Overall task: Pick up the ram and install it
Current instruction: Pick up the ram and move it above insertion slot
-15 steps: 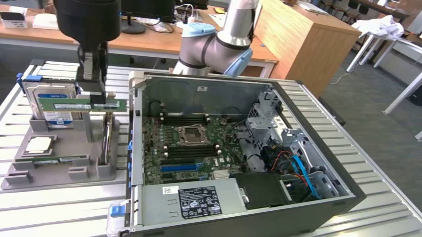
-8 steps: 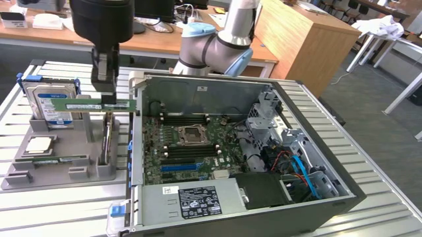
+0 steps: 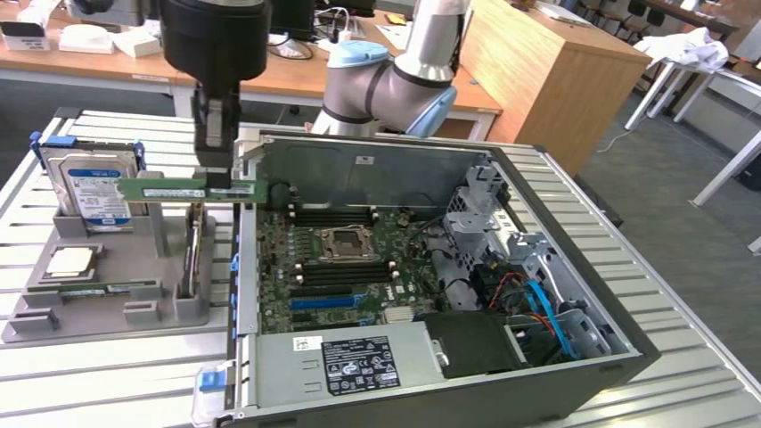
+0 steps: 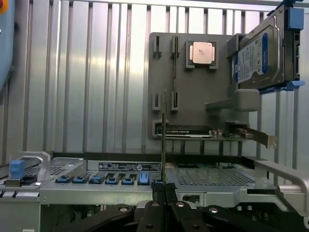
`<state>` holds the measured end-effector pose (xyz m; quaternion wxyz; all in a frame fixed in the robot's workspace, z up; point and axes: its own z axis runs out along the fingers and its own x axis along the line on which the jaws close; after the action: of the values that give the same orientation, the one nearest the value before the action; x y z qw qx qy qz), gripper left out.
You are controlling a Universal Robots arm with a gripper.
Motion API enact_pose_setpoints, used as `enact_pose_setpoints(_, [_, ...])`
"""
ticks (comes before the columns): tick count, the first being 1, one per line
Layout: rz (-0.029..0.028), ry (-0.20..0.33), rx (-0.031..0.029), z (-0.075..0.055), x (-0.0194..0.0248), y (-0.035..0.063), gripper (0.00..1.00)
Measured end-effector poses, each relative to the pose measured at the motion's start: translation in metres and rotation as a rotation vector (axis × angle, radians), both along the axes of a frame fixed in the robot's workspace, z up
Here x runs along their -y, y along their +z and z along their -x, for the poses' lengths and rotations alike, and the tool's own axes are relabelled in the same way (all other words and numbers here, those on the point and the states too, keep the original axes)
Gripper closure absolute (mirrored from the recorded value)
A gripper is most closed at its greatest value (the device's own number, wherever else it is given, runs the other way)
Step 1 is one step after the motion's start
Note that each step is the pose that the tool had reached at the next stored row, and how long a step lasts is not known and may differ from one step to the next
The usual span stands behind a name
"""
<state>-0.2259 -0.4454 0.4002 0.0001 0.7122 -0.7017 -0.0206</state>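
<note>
1. The ram [image 3: 178, 188] hangs level in the air above the grey parts holder [image 3: 107, 308], just beside the open computer case [image 3: 571, 259]; the wrist view shows it edge-on [image 4: 164, 140].
2. The gripper [image 3: 217, 178] is closed tight on the strip's end nearer the case.
3. A hard drive [image 3: 95, 192] stands upright in the holder behind it, on the exterior view's left.

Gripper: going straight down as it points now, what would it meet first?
Probably the gray holder beside the case. The gripper, jaws shut on the ram, hangs over the holder's edge near the case wall; depth is unclear, so it may meet that wall first.
</note>
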Motion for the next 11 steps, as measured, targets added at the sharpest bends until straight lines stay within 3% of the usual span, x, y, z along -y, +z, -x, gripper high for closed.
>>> enact_pose_setpoints(11, [-0.0001, 0.0, 0.0001, -0.027, 0.0, -0.0001, 0.89])
